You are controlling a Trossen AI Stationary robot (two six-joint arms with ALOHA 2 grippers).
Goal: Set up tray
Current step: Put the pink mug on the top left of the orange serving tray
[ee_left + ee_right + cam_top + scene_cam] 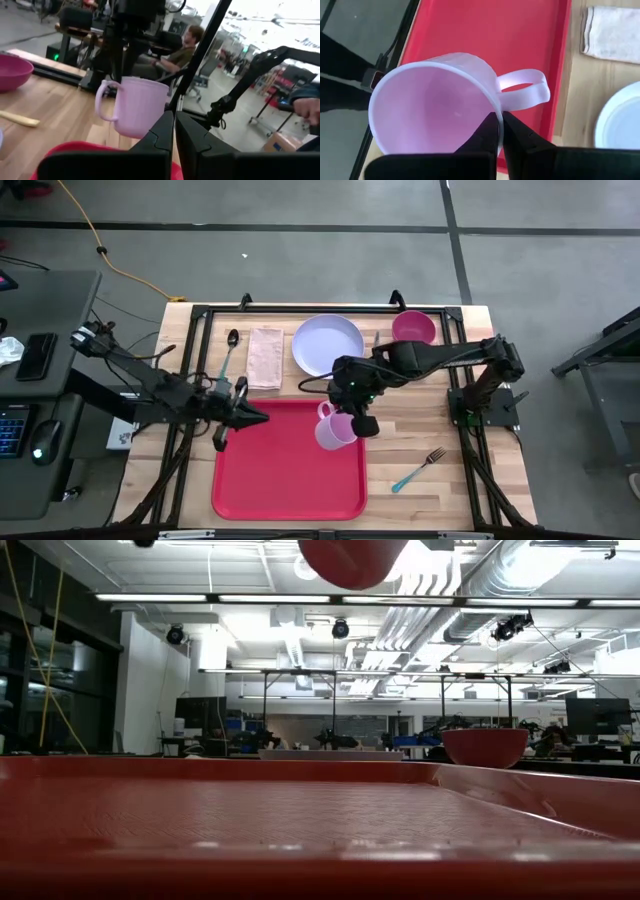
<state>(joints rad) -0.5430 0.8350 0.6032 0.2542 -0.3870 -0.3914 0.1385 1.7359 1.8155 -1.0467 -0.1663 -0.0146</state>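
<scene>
Tray point(280, 470) lies flat on the table point(480, 470), near the front edge, centre-left, nothing resting on it. Pink mug point(335, 428) hangs over the tray's far right corner, held off the surface; low view shows its base point(352, 560) well above the tray floor. Right claw point(362, 423) is clamped on the mug's rim wall, one finger inside, one outside, handle point(527, 90) sticking out sideways. Left claw point(255, 416) sits at the tray's far left edge, fingers point(150, 150) slightly apart, holding nothing.

Risks, as I judge them: the pinch is on a thin rim only, so the mug could swing or slip out. It is tilted, so released from this height it would likely tip or roll. It is also close to the tray's right rim and could land half on the rim.

Around: white plate point(328, 345) and pink bowl point(413, 328) beyond the tray, folded cloth point(265, 357) and spoon point(229, 352) at far left, fork point(418, 470) right of the tray. Left claw stands clear of the drop spot; nothing blocks the tray floor.
</scene>
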